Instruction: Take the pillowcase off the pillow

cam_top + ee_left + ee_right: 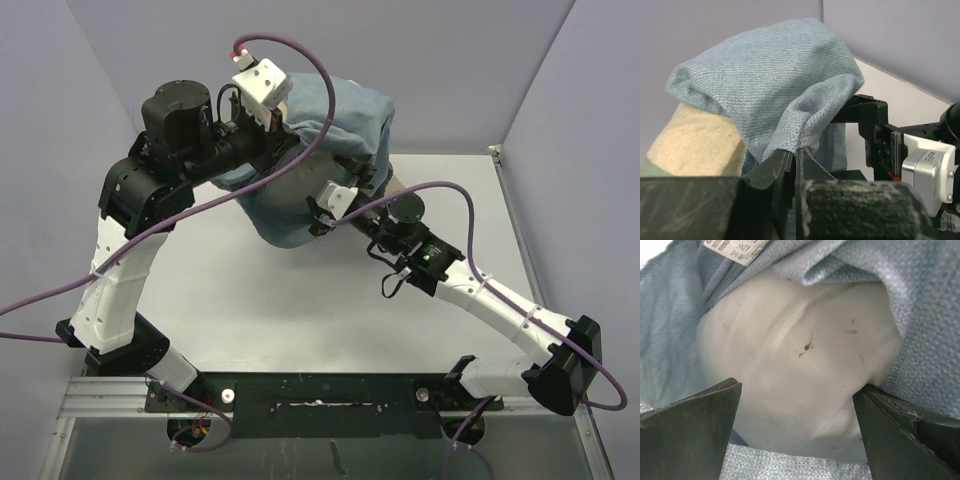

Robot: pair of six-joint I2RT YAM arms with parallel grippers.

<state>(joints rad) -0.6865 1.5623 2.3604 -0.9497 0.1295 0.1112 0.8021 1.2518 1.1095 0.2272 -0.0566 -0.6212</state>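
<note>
The pillowcase [360, 125] hides most of the pillow [800, 370].

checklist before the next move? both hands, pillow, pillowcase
1. left hand gripping pillowcase: ok, shut on a fold of it.
2. right hand open: ok, jaws wide.
3. pillow between the right jaws: ok, its bare off-white end shows at the opening.
4. right fingers clear of pillowcase: cannot tell, one tip sits at the fabric edge.
5. cable clear of the pull: not ok, in the top view it crosses over the pillowcase.
6. pillowcase off: not ok, it covers most of the pillow.
</note>
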